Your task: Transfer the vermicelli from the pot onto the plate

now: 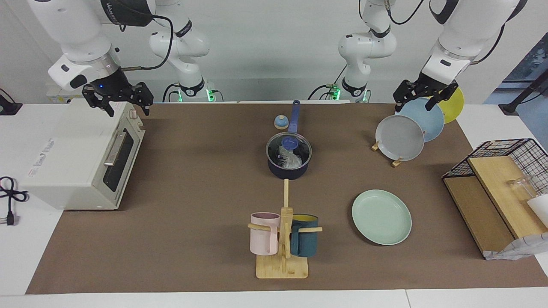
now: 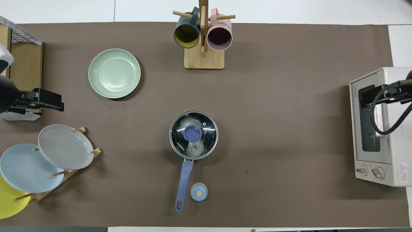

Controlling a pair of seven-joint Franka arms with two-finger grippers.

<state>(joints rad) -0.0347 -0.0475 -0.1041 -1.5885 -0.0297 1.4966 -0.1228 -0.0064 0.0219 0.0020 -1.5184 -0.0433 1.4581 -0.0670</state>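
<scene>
The pot stands mid-table, navy, with its long blue handle pointing toward the robots. A glass lid with a blue knob covers it. The vermicelli shows through the lid as a whitish tangle, as it does in the overhead view. The mint-green plate lies empty, farther from the robots than the pot and toward the left arm's end; it also shows in the overhead view. My left gripper hangs open and empty over the plate rack. My right gripper hangs open and empty over the toaster oven.
A toaster oven sits at the right arm's end. A mug tree with a pink and a teal mug stands farther out than the pot. A rack holds grey, light blue and yellow plates. A wire shelf is beside the plate. A small blue timer lies by the handle.
</scene>
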